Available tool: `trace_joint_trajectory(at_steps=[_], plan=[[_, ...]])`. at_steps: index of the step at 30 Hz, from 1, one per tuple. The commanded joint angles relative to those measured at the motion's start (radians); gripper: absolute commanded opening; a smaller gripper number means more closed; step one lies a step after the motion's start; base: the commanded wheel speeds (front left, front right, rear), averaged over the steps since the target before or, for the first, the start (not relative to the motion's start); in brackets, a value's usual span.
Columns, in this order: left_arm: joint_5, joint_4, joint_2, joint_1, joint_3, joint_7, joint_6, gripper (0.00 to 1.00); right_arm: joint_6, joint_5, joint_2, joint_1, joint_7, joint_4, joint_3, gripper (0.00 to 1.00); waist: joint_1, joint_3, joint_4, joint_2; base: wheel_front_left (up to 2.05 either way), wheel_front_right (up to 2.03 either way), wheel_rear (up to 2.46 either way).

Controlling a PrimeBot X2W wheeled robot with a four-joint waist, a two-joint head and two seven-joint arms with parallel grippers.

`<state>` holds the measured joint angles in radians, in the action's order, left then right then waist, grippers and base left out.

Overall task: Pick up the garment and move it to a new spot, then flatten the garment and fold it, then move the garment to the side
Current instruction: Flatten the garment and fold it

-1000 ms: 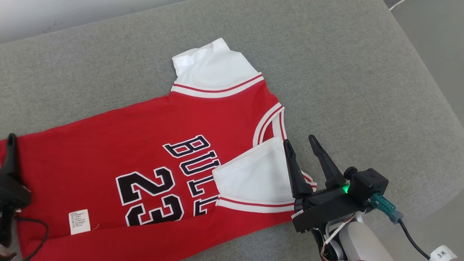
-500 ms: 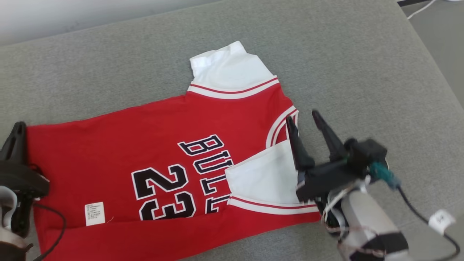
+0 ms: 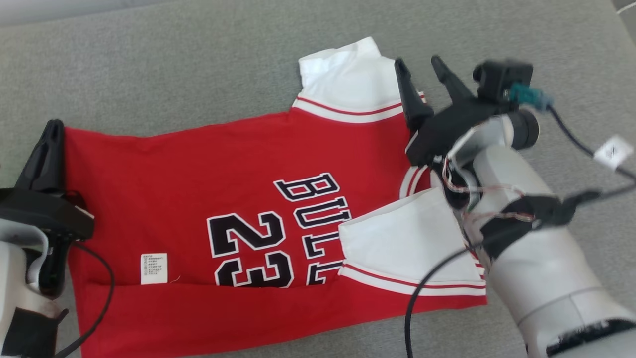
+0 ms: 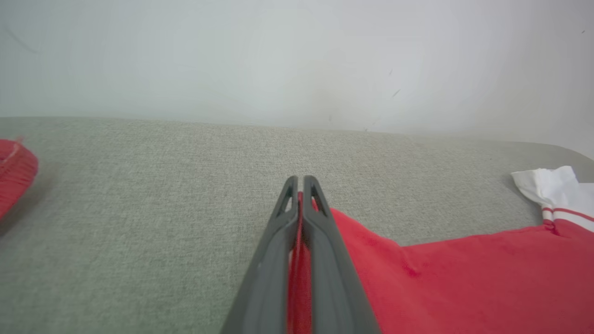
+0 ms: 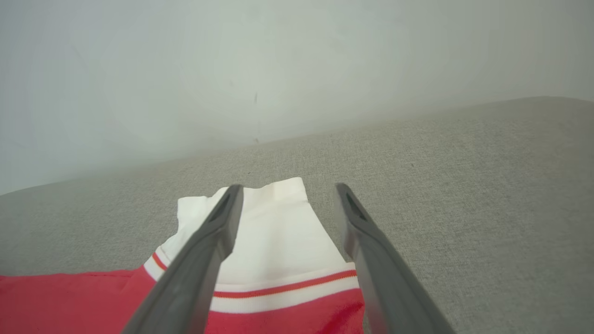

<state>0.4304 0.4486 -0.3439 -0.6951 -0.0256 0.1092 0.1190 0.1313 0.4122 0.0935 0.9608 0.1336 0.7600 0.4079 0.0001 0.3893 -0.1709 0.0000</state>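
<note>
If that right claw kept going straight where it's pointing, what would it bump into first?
Probably the white sleeve lying under the open right gripper; if it clears that, the grey cushion beyond. Its height is hard to judge.

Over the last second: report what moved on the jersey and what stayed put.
The left jaws shut on the jersey's hem corner and lifted it a little. The right jaws, open throughout, travelled forward from the near white sleeve to the far white sleeve. The rest of the jersey lay flat on the grey cushion unchanged, near sleeve folded in; the head camera shifted.
</note>
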Motion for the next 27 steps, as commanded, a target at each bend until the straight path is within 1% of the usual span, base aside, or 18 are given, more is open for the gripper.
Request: trace_joint_trajectory(at_steps=[1,7,11,12,16,19,27], plan=[[-0.007,-0.017,0.005,-0.011,-0.005,-0.003,-0.005,0.00,-0.001,0.011,-0.004,0.055,-0.019,0.057,0.003,1.00,-0.0001,0.034,0.034,0.0000,0.00,0.00,0.00],[-0.010,-0.078,0.027,-0.023,-0.030,-0.006,-0.013,0.00,-0.001,0.025,-0.013,0.216,-0.044,0.244,0.008,1.00,-0.0001,0.076,0.080,0.0000,0.00,0.00,0.00],[-0.010,-0.114,0.043,-0.028,-0.046,-0.006,-0.014,0.00,-0.001,0.011,0.000,0.300,-0.052,0.358,0.003,1.00,-0.0001,0.104,0.110,0.0000,0.00,0.00,0.00],[-0.010,-0.114,0.043,-0.028,-0.046,-0.006,-0.014,0.00,-0.001,0.011,0.000,0.300,-0.052,0.358,0.003,1.00,-0.0001,0.104,0.110,0.0000,0.00,0.00,0.00],[-0.008,-0.144,0.053,-0.033,-0.060,-0.003,-0.014,0.00,-0.001,-0.006,0.014,0.364,-0.041,0.447,-0.009,1.00,-0.0001,0.129,0.135,0.0000,0.00,0.00,0.00],[-0.006,-0.162,0.058,-0.033,-0.068,-0.004,-0.013,0.00,-0.001,-0.020,0.026,0.401,-0.039,0.487,-0.019,1.00,-0.0001,0.148,0.151,0.0000,0.00,0.00,0.00],[0.000,-0.186,0.059,-0.037,-0.084,0.000,-0.011,0.00,-0.001,-0.067,0.048,0.442,-0.034,0.524,-0.058,1.00,-0.0001,0.183,0.177,0.0000,0.00,0.00,0.00]])
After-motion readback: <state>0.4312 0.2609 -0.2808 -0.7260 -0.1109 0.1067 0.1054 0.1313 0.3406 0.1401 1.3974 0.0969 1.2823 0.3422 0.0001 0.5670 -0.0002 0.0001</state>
